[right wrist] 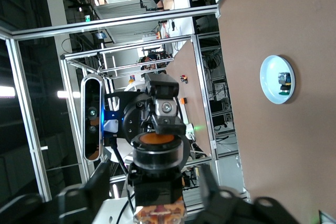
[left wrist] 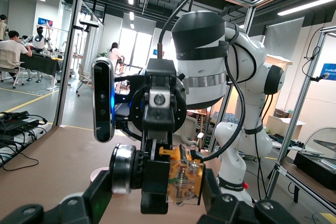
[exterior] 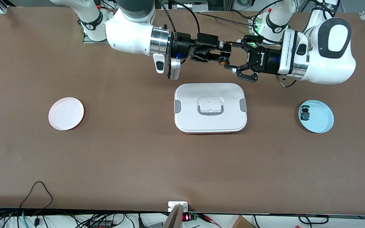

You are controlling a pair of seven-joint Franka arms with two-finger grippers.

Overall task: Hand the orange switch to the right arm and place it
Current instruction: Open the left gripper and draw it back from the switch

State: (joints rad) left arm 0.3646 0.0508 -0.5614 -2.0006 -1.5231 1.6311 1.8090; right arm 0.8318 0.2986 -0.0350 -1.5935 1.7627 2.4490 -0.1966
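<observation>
Handover in progress above the counter [exterior: 106, 158], over bare surface just past the white lidded box [exterior: 210, 107]. Left tool [exterior: 233, 60] clamping the orange switch [exterior: 223, 60]; right tool [exterior: 218, 53] closing around it, grip unconfirmed. Release and placing still outstanding.

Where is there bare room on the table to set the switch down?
Bare table lies between the pink plate and the white lidded box, between that box and the blue plate, and all along the camera's edge. Crowded above the box, where both grippers meet.
</observation>
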